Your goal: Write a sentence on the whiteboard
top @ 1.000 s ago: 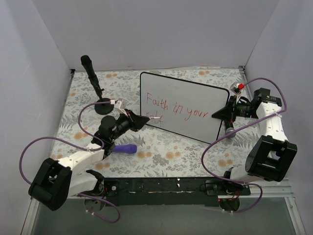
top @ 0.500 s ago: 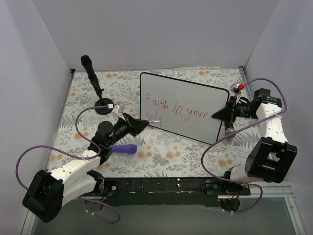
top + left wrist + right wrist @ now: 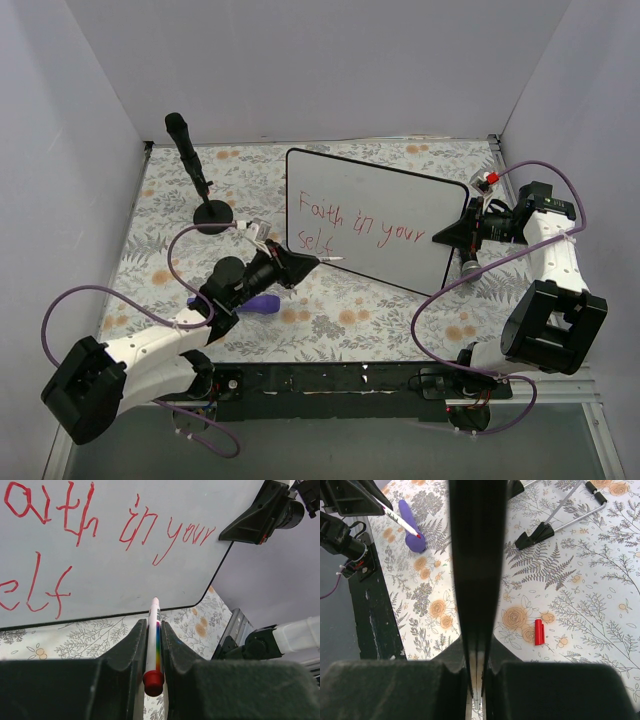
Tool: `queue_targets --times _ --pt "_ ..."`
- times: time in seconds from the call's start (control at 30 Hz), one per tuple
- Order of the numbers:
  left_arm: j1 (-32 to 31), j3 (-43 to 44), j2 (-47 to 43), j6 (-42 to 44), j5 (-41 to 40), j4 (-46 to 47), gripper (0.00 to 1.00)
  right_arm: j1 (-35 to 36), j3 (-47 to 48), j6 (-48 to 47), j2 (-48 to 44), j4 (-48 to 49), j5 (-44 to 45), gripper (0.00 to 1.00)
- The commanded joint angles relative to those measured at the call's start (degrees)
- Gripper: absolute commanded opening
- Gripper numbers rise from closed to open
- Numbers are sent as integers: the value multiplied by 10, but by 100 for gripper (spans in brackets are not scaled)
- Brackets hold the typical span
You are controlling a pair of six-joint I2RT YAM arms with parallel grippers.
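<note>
While left gripper (image 3: 152, 626) pinches marker (image 3: 154, 640), right gripper (image 3: 468, 230) clamps whiteboard (image 3: 400, 200); red cap (image 3: 539, 632) lies loose.

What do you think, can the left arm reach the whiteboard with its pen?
Probably yes. The left gripper is shut on the marker pen, whose tip points at the whiteboard, low down and just right of the red "self". Nothing stands between them.
</note>
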Motion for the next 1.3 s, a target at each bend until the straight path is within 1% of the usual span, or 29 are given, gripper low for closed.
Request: queue_targets --times 0.0,0.17,0.3,0.5,0.53,0.73,0.9,1.27 --pt "-20 -4 10 -3 -44 31 0 7 -2 -10 -18 3 24 1" --pt "-34 3 31 -14 -85 33 0 7 -2 -10 -18 3 23 1" --pt "-43 11 47 -13 -103 41 0 7 -4 -10 -19 4 23 1" --pt "-46 33 82 -11 -107 54 0 7 -2 -10 -14 4 22 1" --pt "-46 36 87 -11 -126 55 0 7 -1 -10 -13 4 21 1" --pt "-47 61 130 2 -141 61 0 7 -1 -10 -14 5 21 1" --pt "-46 64 153 11 -166 60 0 7 -3 -9 -16 5 22 1" --pt "-46 69 178 17 -176 40 0 7 -2 -9 -13 5 22 1"
